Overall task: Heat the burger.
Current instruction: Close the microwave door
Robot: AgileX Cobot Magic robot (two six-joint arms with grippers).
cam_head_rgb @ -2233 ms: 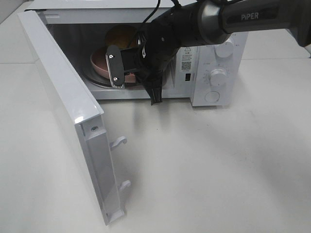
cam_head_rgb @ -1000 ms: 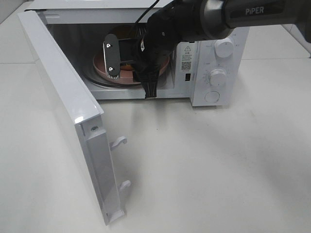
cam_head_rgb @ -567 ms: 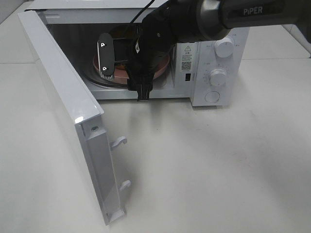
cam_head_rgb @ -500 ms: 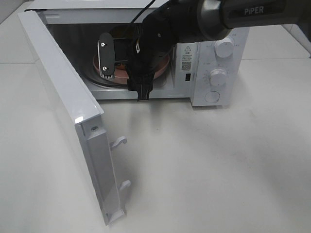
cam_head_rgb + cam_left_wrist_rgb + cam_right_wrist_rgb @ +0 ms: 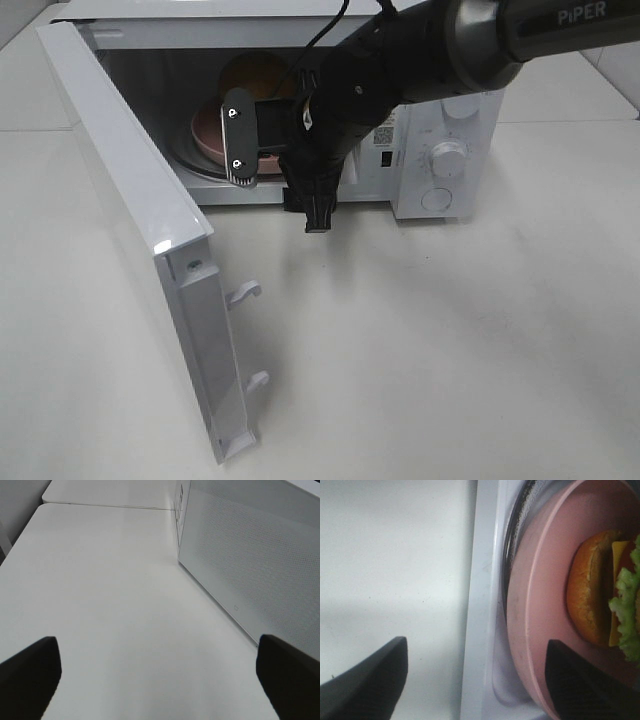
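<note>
White and swung wide, the microwave door [image 5: 130,190] is standing nearest the camera over the pale table [image 5: 450,350]. The left gripper [image 5: 160,672] is hanging low above the table beside the door's dotted panel, its fingers spread wide and holding nothing. At the oven's mouth the right gripper [image 5: 280,195] is backing out. A moment ago it was reaching deeper in with its jaws narrower; now they are standing apart, empty, on either side of the front sill. Just beyond them the pink plate [image 5: 530,605] is resting on the glass turntable [image 5: 512,540], and the burger [image 5: 595,590] is sitting on that plate, well inside, its bun showing at the back in the high view. So the loading step is looking finished. The door is still waiting to be shut, and the dials [image 5: 450,158] on the far panel are still waiting to be turned.
</note>
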